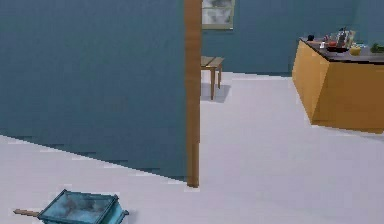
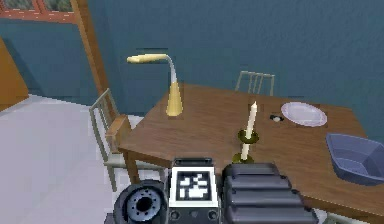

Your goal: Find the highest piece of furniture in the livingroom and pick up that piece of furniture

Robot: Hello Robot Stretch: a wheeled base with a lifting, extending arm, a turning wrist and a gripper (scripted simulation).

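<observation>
Dark ribbed arm block (image 2: 260, 195) sits at the arm side view's bottom edge, nearest the camera. Teal wall (image 1: 90, 80) takes the forward view's left half and ends at an upright wooden frame post (image 1: 192, 90), which stands between the robot and the room behind. Pale grey floor (image 1: 260, 150) runs on to the right of the post. Brown wooden dining table (image 2: 200, 135) spreads across the arm side view, just past the arm block. Orange-brown wooden counter (image 1: 340, 85) at the forward view's right; coloured bits on top, too small to name. Pale wooden chair (image 2: 105, 125) at the dining table's left end, slatted chair (image 2: 255, 80) at its far side. Small wooden side table (image 1: 212, 68) beyond the post. Flat teal glassy tray (image 1: 88, 208) on the floor, forward view's bottom left. On the dining table: grey-blue tub (image 2: 355, 155) at the right, yellow gooseneck lamp (image 2: 175, 95), round white plate (image 2: 303, 113), white candle in a dark holder (image 2: 250, 125). Framed picture (image 1: 218, 12) on the far wall. Highest piece of furniture: cannot tell which it is. Arm is low in the picture: white square marker (image 2: 195, 187) left of the block, dark round gripper (image 2: 140, 205) body left of that. Fingers can't be made out, so cannot tell whether it holds anything.
</observation>
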